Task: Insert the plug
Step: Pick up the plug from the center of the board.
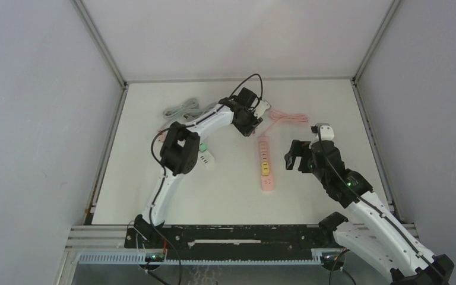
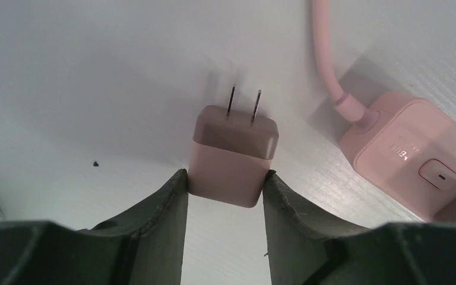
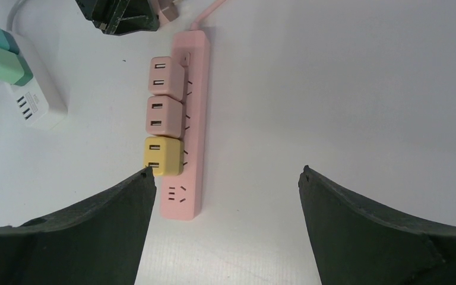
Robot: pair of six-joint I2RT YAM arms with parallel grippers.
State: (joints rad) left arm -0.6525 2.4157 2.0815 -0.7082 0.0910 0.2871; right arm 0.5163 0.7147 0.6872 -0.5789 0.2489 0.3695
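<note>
My left claw (image 2: pixel 225 177) pinches the plug (image 2: pixel 233 148) by its sides, near the strip (image 2: pixel 404 148). My right claw (image 3: pixel 225 178) hangs wide. The grasp looks made; carrying it to the free socket (image 3: pixel 177 195) and pushing it in remain.

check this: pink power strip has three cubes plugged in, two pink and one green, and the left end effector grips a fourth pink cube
One thing is off: the third cube in the pink power strip is yellow, not green. The right wrist view shows the yellow cube just below the two pink cubes. The rest stands: the left end effector grips a fourth pink cube.
</note>
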